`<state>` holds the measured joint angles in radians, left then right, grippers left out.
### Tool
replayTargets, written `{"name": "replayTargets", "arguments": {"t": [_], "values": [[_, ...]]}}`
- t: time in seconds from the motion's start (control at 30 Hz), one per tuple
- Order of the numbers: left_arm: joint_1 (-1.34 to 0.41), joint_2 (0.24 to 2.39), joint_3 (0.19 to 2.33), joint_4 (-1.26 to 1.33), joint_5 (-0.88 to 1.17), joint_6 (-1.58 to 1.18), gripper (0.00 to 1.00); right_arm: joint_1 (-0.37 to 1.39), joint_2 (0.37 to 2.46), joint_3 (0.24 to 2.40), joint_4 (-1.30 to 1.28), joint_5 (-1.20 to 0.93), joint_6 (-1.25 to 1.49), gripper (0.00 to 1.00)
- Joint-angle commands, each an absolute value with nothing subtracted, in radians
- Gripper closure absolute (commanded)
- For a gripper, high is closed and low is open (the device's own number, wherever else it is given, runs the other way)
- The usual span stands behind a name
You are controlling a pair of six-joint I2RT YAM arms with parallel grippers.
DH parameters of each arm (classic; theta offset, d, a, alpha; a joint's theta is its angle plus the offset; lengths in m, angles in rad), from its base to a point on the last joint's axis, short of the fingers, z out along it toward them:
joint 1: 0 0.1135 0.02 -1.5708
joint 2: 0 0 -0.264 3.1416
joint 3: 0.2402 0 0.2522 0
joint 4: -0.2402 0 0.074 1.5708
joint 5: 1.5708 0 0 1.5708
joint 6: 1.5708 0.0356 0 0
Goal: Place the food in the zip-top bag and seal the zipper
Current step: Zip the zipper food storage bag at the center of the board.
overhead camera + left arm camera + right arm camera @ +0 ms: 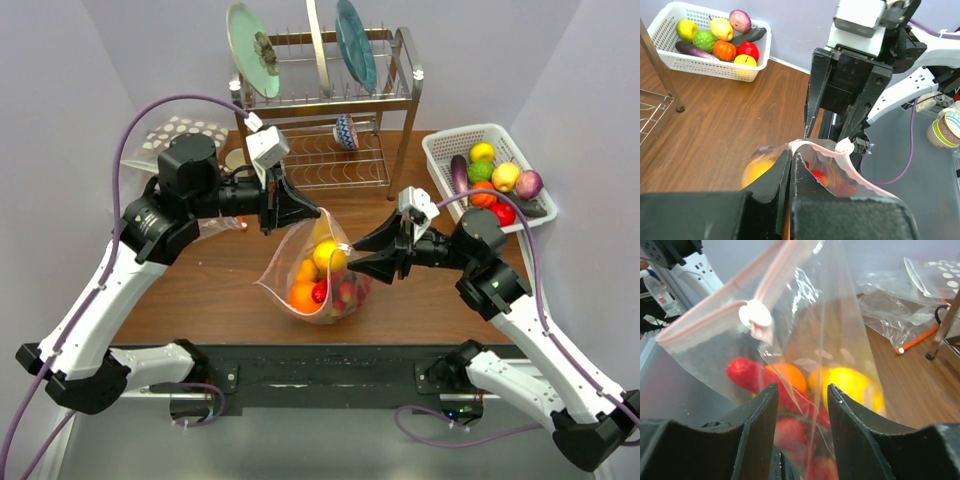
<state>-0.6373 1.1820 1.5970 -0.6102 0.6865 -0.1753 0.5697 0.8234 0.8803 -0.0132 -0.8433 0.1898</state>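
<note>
Top external: a dish rack (330, 100) with plates stands at the back of the counter (200, 290), a white basket (440, 150) of fruit sits to the right, and a polka-dot bag (180, 133) lies back left. The zip-top bag (322, 275) sits mid-counter between my left tool (312, 215) and right tool (355, 255), food (328, 257) inside, mouth upward.

Left wrist: my left tool is pinched together on the bag's rim. The pink zipper (822, 146) runs from it across to my right tool, whose fingers stand apart.

Right wrist: bag film lies between those parted fingers, the white slider (755, 314) just above, the zipper slanting up rightward.

Clear zip-top bag (840, 315) between gripper (802, 390) jaws
</note>
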Motion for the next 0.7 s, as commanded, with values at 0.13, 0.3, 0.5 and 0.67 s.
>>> {"name": "replayTargets", "arguments": {"t": [0.13,0.3,0.5,0.67], "values": [[-0.641,1.195,1.658,-0.526,0.736,-0.210,1.00,0.598,0.861,0.969,0.051,-0.874,0.198,0.62],[-0.641,1.206,1.670,-0.520,0.746,-0.216,1.00,0.629,0.903,0.996,0.063,-0.880,0.189,0.74],[-0.641,1.220,1.687,-0.526,0.726,-0.218,1.00,0.676,0.934,1.005,0.054,-0.836,0.163,0.66],[-0.641,1.229,1.686,-0.535,0.689,-0.215,1.00,0.703,0.949,1.020,0.052,-0.807,0.158,0.66]]}}
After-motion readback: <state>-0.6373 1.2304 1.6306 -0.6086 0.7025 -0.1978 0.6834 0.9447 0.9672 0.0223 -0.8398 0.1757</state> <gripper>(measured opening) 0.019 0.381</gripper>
